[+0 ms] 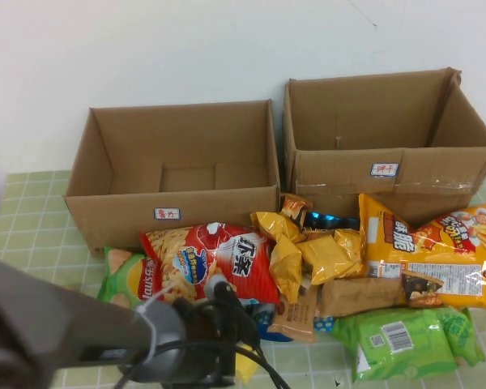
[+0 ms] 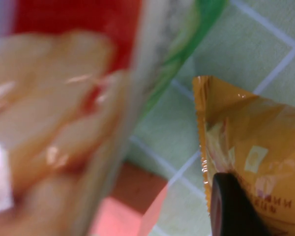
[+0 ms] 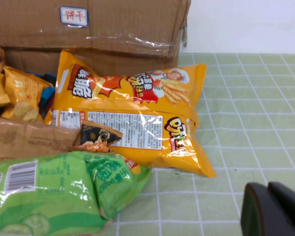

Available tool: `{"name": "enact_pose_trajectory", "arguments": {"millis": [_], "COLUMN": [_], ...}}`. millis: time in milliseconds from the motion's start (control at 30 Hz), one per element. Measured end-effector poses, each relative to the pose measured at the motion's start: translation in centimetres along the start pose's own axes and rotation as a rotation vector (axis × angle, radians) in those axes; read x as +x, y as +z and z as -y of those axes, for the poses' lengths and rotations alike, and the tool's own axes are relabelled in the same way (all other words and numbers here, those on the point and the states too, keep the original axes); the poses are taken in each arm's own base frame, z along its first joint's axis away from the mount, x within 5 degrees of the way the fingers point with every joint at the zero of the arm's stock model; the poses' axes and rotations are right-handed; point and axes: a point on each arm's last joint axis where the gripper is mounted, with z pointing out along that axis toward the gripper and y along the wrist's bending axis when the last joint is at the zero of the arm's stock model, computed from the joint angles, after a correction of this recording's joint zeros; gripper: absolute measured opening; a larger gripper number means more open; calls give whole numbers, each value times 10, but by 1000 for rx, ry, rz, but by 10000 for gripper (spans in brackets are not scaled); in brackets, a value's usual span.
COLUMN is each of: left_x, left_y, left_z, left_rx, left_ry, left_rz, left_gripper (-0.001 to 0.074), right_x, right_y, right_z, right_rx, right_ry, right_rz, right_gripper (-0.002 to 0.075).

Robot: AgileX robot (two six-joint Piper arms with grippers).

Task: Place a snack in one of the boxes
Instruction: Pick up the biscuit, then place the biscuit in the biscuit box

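Two open cardboard boxes stand at the back: the left box (image 1: 113,207) and the right box (image 1: 340,166). A pile of snacks lies in front of them. My left gripper (image 1: 236,344) is low over the front of the pile, beside the red chip bag (image 1: 215,261). It is shut on a small yellow packet (image 2: 255,142), and one black finger (image 2: 231,209) presses on the packet. The packet's corner also shows under the gripper in the high view (image 1: 245,369). My right gripper (image 3: 266,191) is shut and empty above the tablecloth, right of the pile and out of the high view.
The pile holds a big yellow fries bag (image 1: 437,251), a green bag (image 1: 405,340), several small yellow packets (image 1: 324,251), a brown packet (image 1: 360,296) and a green chip bag (image 1: 125,275). The fries bag (image 3: 132,113) leans against the right box (image 3: 118,24).
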Motion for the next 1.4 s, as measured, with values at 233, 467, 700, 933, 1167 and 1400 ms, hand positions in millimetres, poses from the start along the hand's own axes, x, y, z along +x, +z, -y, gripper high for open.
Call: {"name": "enact_pose_trajectory", "arguments": {"millis": [233, 467, 700, 933, 1167, 1400], "left_x": [-3, -25, -71, -132, -188, -223], "left_y": [-69, -173, -225, -212, -173, -122], "left_z": [-34, -83, -109, -110, -114, -129], "left_rx": [30, 50, 27, 48, 57, 107], "left_ry": [-80, -189, -227, -218, -253, -375], "left_rz": [164, 642, 938, 1039, 1058, 1083], "left_gripper": [196, 196, 196, 196, 196, 196], "right_x": [0, 0, 0, 0, 0, 0], "right_y": [0, 0, 0, 0, 0, 0], "right_z": [0, 0, 0, 0, 0, 0], "right_rx": [0, 0, 0, 0, 0, 0], "right_ry": [0, 0, 0, 0, 0, 0], "right_rz": [0, 0, 0, 0, 0, 0], "right_gripper": [-2, -2, -2, -2, -2, -2]}}
